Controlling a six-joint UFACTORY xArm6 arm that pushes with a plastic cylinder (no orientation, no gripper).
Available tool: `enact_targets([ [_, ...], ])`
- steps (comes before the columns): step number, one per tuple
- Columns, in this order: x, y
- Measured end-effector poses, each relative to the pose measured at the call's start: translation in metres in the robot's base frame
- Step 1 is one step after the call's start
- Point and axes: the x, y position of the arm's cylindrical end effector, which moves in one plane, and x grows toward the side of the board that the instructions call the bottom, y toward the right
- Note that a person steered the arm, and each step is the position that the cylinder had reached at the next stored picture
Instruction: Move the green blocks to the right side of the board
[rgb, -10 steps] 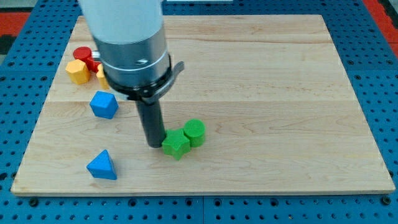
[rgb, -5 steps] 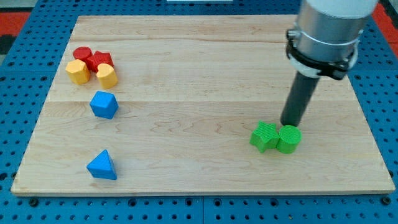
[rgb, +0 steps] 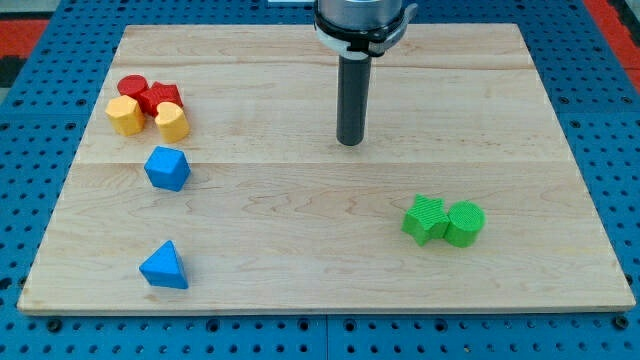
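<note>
Sitting side by side and touching, the green star-shaped block (rgb: 425, 219) and the green cylinder (rgb: 464, 223) lie in the right half of the board (rgb: 300, 270), toward the view's bottom, the cylinder on the star's right. Judged against the task, both greens are across the middle, so the job looks mostly or wholly done; if the far right edge is wanted, a short push rightward is all that is left. My tip (rgb: 349, 142) is a bare rod with nothing to open or close; it stands near the board's centre, well apart from the greens, up and to their left, touching no block. Over at the view's left, a red-and-yellow cluster (rgb: 148, 106) and two blue blocks (rgb: 166, 168) (rgb: 163, 266) sit untouched.
</note>
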Motion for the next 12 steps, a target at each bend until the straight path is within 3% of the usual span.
enact_targets([
  [4,0.037,0.015],
  [6,0.045,0.101],
  [8,0.048,0.121],
  [10,0.049,0.184],
  [12,0.053,0.086],
])
